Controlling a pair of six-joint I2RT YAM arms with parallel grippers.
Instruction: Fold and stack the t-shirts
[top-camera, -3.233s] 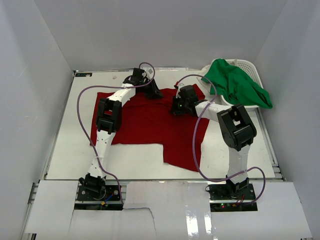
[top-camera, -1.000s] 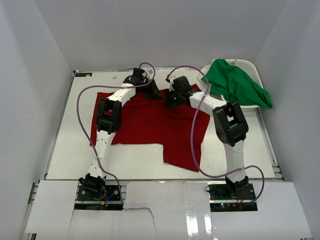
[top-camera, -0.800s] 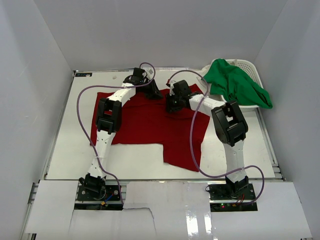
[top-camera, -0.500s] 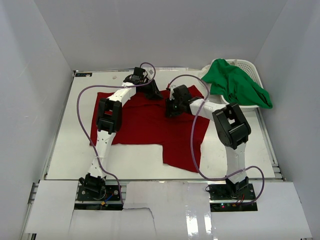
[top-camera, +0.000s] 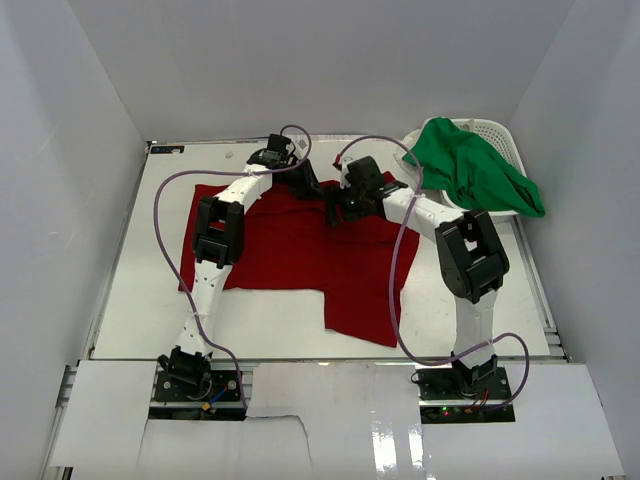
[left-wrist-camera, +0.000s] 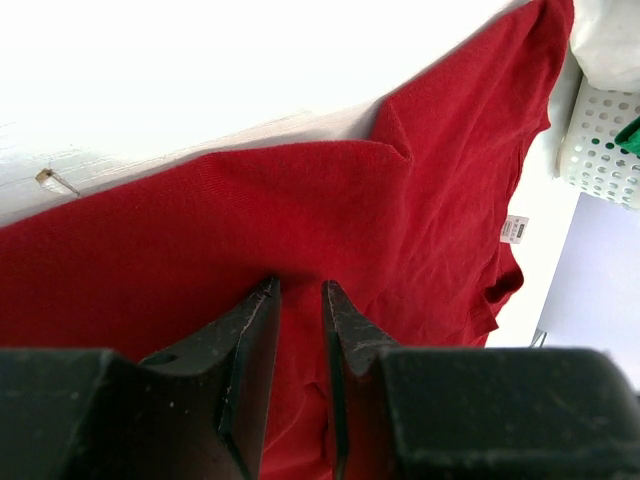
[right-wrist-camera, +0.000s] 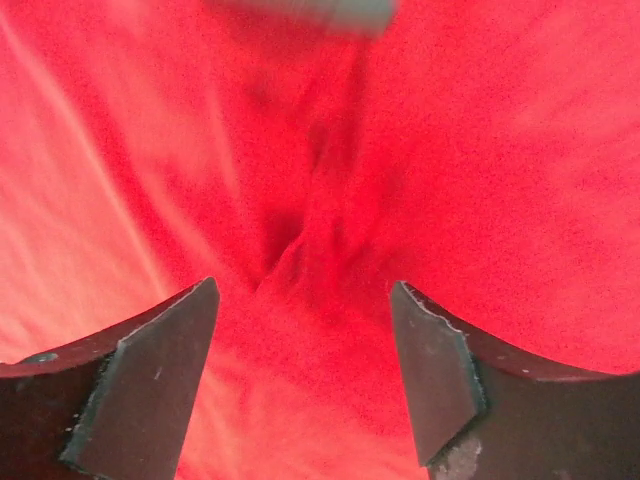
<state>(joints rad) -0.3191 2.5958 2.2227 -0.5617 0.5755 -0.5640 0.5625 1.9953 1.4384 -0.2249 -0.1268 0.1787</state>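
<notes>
Top view: the red t-shirt (top-camera: 290, 250) is spread flat on the bench (top-camera: 160, 300), with one part reaching toward the near edge at centre right. The green t-shirt (top-camera: 475, 170) is heaped in and over the white slotted basket (top-camera: 500, 130) at the far right corner, and one fold hangs over the near rim. The two shirts are apart. The left arm (top-camera: 220, 230) is stretched to the far edge of the red t-shirt, where the left jaws are lowered onto the cloth. The right arm (top-camera: 470, 255) is bent inward, and the right jaws are placed over the far middle of the same shirt, just beside the left jaws. The state of either pair cannot be read from this view

Left wrist view: the left jaws are nearly together and just over the red t-shirt; cloth is seen between the two black fingers (left-wrist-camera: 250, 340). The shirt's far edge lies across the white bench. A small white label (left-wrist-camera: 515, 230) is seen on the cloth at the right, and the basket is seen beyond it

Right wrist view: the right jaws are wide apart, close above the red t-shirt. A raised wrinkle of cloth runs between the fingers (right-wrist-camera: 150, 370); nothing is gripped. The picture is slightly blurred
</notes>
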